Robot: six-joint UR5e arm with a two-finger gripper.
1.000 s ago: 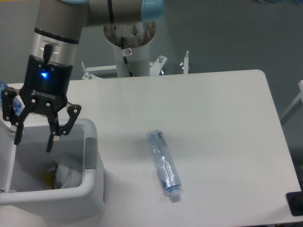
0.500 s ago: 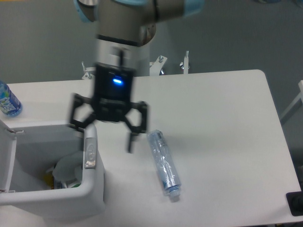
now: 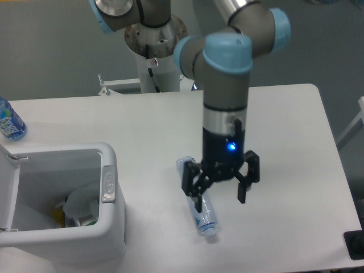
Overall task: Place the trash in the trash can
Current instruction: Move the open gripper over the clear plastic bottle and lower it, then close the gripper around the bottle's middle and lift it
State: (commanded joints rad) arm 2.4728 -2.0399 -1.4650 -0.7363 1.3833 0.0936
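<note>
Crushed clear plastic bottle point(image 3: 200, 209): lies on its side on the white table point(image 3: 284, 125), right of the trash can, long axis running from upper left to lower right, pale cap at the lower-right end near the table's front edge. Its upper part is partly hidden behind the gripper.

Gripper point(image 3: 219, 196): black, two-finger, pointing down from the grey and blue arm, blue light lit on its body. Fingers spread wide, holding nothing; the left one in the picture stands over the bottle's middle, the other over bare table to the right. Whether the fingertips touch the bottle cannot be told.

Trash can point(image 3: 111, 224): white rectangular bin at the table's front left corner, lid swung open to the left, grey latch point(image 3: 107, 183) on its right rim.

Crumpled white tissue point(image 3: 82, 202): inside the trash can, against the right wall, beside something yellow that is too hidden to name.

Water bottle with blue label point(image 3: 9, 121): at the far left table edge, behind the trash can, well apart from the gripper.
</note>
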